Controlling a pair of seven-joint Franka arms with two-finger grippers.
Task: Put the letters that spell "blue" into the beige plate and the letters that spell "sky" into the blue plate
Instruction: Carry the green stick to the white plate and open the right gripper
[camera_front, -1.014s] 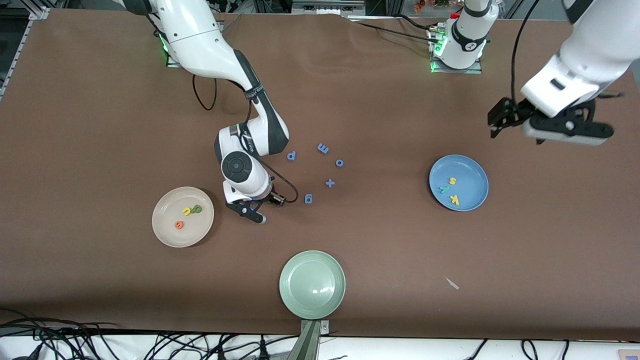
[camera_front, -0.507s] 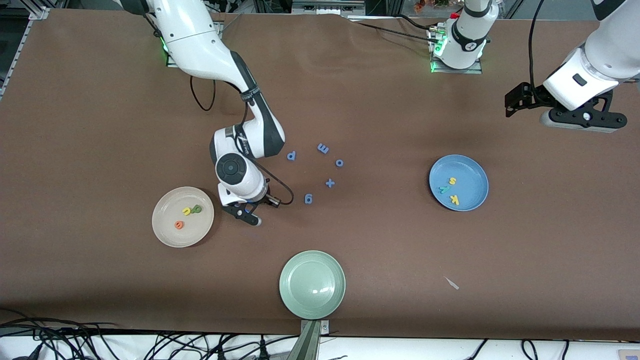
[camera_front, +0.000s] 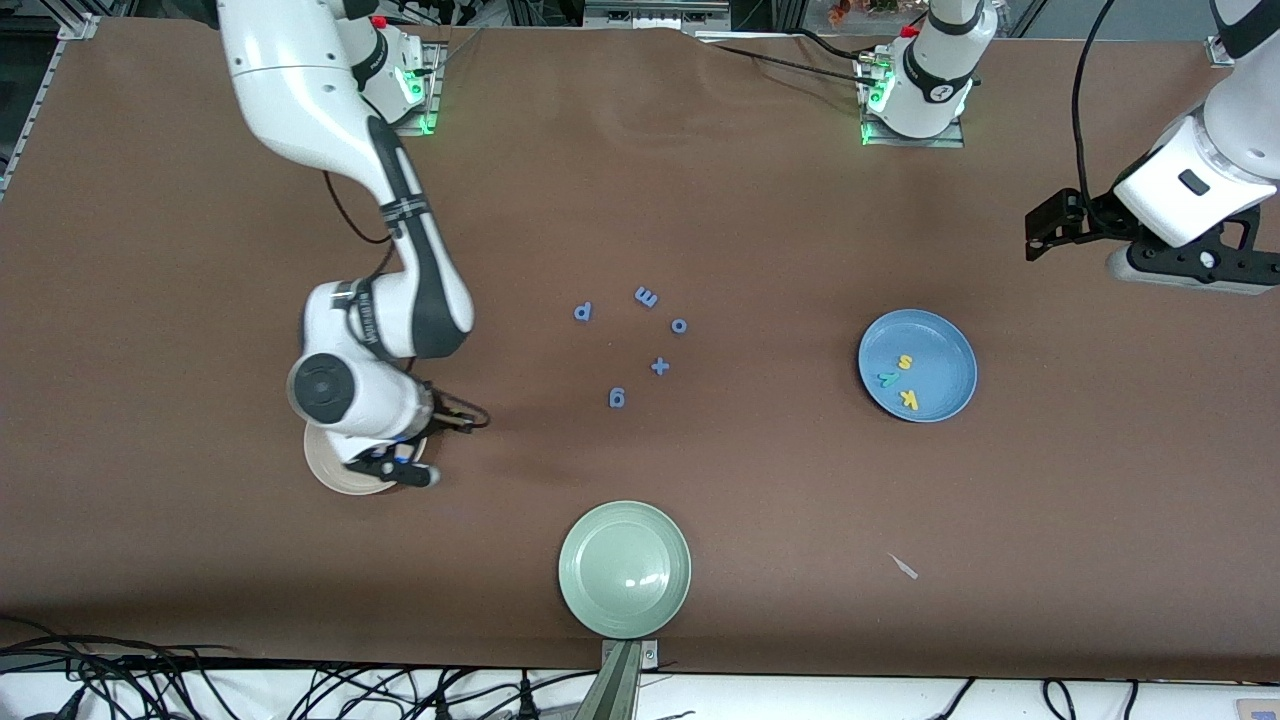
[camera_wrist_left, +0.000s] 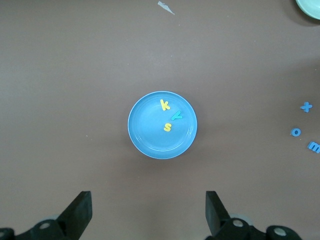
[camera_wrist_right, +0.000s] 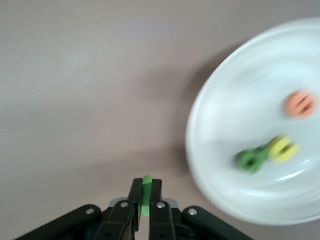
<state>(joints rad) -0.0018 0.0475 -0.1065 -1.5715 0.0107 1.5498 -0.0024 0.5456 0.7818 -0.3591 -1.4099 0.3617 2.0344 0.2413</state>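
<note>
I am pinching the thin green bar l (camera_wrist_right: 146, 194) between the closed fingers of my right gripper (camera_front: 395, 468), and I am hanging by the edge of the beige plate (camera_front: 330, 475) that faces the middle of the table and lies nearer to the front camera than the loose blue letters. In the right wrist view the plate is carrying the green b (camera_wrist_right: 251, 158), touching the yellow u (camera_wrist_right: 283, 149), with the orange e (camera_wrist_right: 301, 104) lying a little apart from them. My left gripper (camera_wrist_left: 148, 214) is waiting with its fingers spread wide and holding nothing, up in the air over bare table toward the left arm's end, near the blue plate (camera_front: 950, 345). That plate is holding the yellow s (camera_front: 905, 362), the teal-green y (camera_front: 886, 378) and the yellow k (camera_front: 908, 399), close together. The all-blue letters (camera_front: 660, 366) are lying scattered on the table between the two plates, and the pale green plate (camera_front: 624, 568) is sitting nearest the front camera.
</note>
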